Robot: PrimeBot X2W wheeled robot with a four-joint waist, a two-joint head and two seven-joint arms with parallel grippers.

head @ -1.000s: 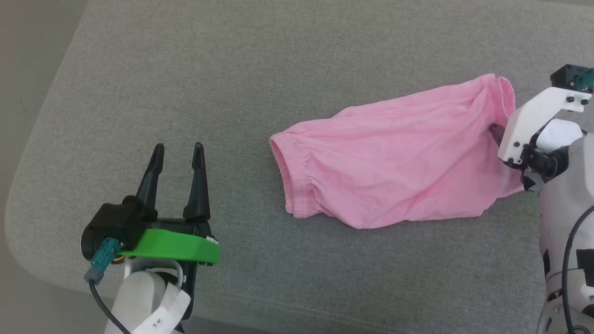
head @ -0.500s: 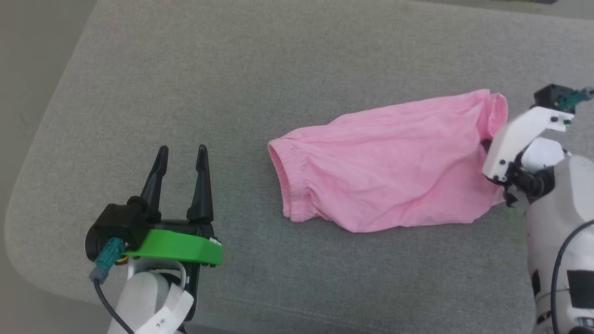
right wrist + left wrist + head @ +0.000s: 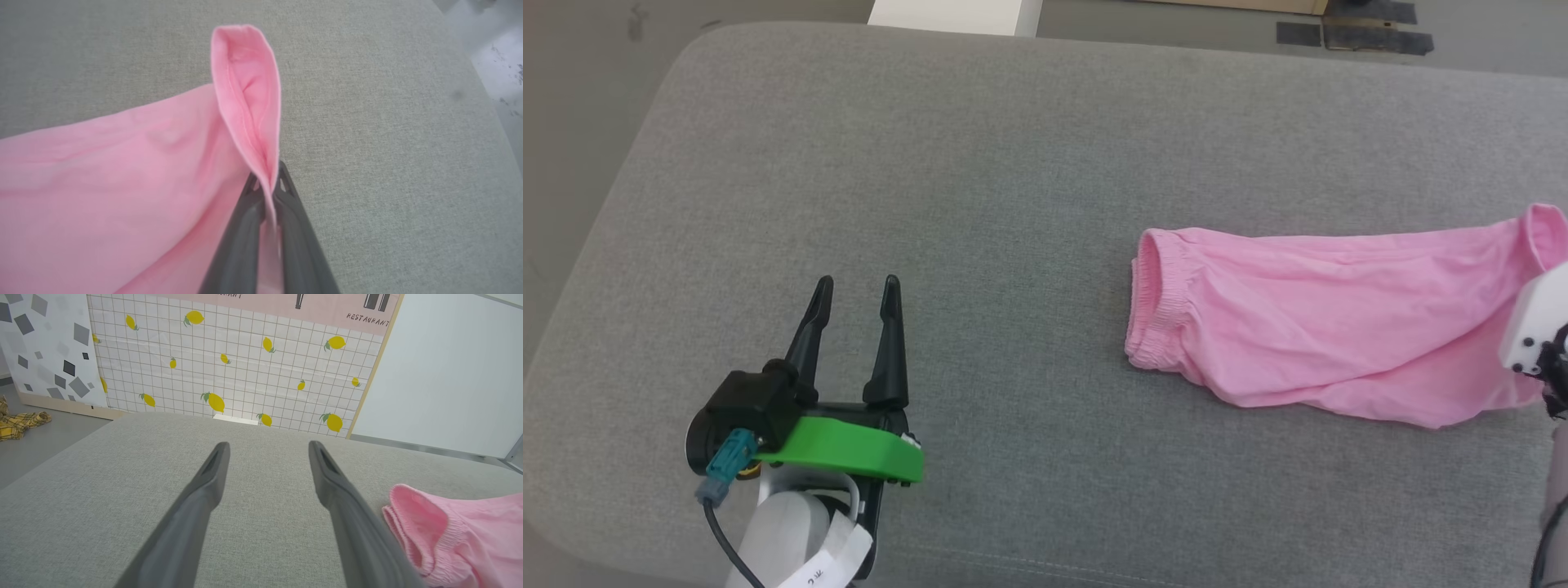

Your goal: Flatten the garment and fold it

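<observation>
The pink garment (image 3: 1339, 314) lies stretched across the right of the grey cushion (image 3: 980, 204), its gathered waistband (image 3: 1152, 306) pointing left. In the right wrist view my right gripper (image 3: 267, 179) is shut on the garment's hemmed edge (image 3: 249, 94), which stands up in a fold above the fingers. In the head view a white part of the right gripper's body (image 3: 1535, 327) shows at the right edge, on the garment's far end. My left gripper (image 3: 854, 286) rests open at the lower left, well apart from the waistband (image 3: 412, 522), with nothing between its fingers (image 3: 208, 477).
The cushion's rounded left edge (image 3: 596, 245) drops to the floor. A lemon-patterned tiled panel (image 3: 229, 355) stands behind the cushion. A yellow plaid cloth (image 3: 18, 422) lies on the floor at far left. Dark tape patches (image 3: 1356, 34) mark the floor beyond.
The right gripper closed on the garment's hemmed end. The head camera shifted; the garment lies longer and flatter, its waistband farther right from the unmoving left gripper.
</observation>
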